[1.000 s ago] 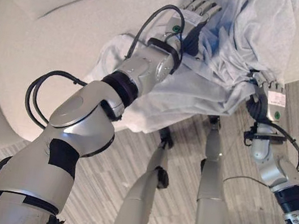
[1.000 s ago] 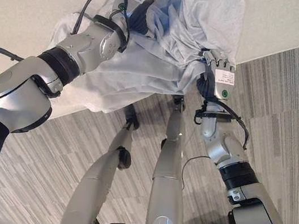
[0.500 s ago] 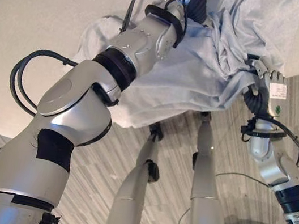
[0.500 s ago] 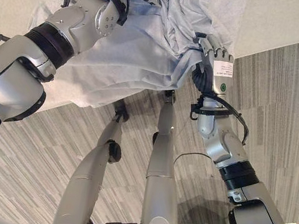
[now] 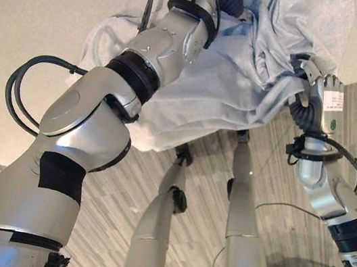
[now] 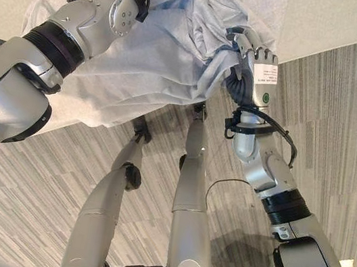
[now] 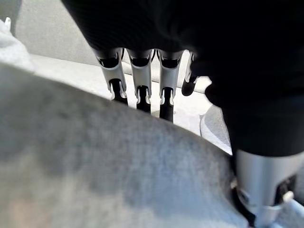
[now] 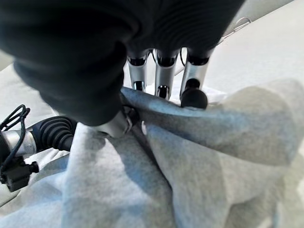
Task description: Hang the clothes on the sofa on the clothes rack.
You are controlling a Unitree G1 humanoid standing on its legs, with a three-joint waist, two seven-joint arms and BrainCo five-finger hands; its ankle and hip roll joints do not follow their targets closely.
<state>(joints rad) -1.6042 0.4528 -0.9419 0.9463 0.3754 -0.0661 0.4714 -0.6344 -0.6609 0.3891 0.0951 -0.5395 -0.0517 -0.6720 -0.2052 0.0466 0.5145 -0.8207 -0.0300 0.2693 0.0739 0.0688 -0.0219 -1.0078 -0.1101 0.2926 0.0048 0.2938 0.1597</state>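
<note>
A light grey-blue garment (image 5: 234,88) lies bunched on the cream sofa (image 5: 35,48) and hangs over its front edge. My left arm reaches across it. In the left wrist view my left hand (image 7: 137,76) has its fingers (image 7: 165,90) over a thick fold of the cloth (image 7: 95,161), their tips behind it, and the thumb beside its right end. At the garment's right side my right hand (image 6: 259,68) has its fingers curled into the bunched edge. Its wrist view shows its fingers (image 8: 161,80) hooked over a fold (image 8: 213,128) and the thumb pressed against the cloth.
Grey striped carpet (image 6: 352,121) runs in front of the sofa, to the right and below. The sofa's seat (image 6: 335,16) stretches behind the garment.
The whole picture has shifted, so the camera has moved. My left hand has gone past the top edge of the eye views. My right hand has kept its hold and the bunched cloth sits higher.
</note>
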